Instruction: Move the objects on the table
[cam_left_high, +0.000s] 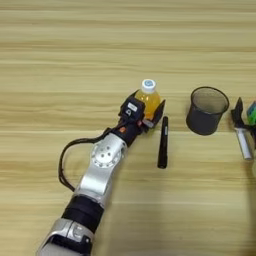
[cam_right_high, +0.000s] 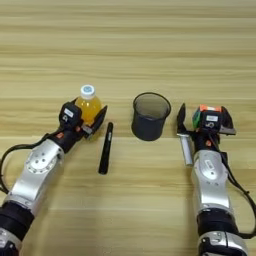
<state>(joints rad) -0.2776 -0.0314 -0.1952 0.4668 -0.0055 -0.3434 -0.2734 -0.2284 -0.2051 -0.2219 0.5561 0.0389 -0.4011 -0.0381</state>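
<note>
Left tool (cam_right_high: 89, 119) sits with both black fingers closed around the orange-juice bottle (cam_right_high: 89, 106), upright on the worktop (cam_right_high: 128, 45), black marker (cam_right_high: 105, 148) just beside. Right tool (cam_right_high: 202, 120) straddles the puzzle cube (cam_right_high: 206, 114), fingers wide; white marker (cam_right_high: 186, 148) alongside, mesh pen cup (cam_right_high: 150, 116) between the tools.

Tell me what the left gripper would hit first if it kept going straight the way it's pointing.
The orange-juice bottle: the left gripper already has its fingers closed on either side of it. Beyond the bottle, only bare table shows.
</note>
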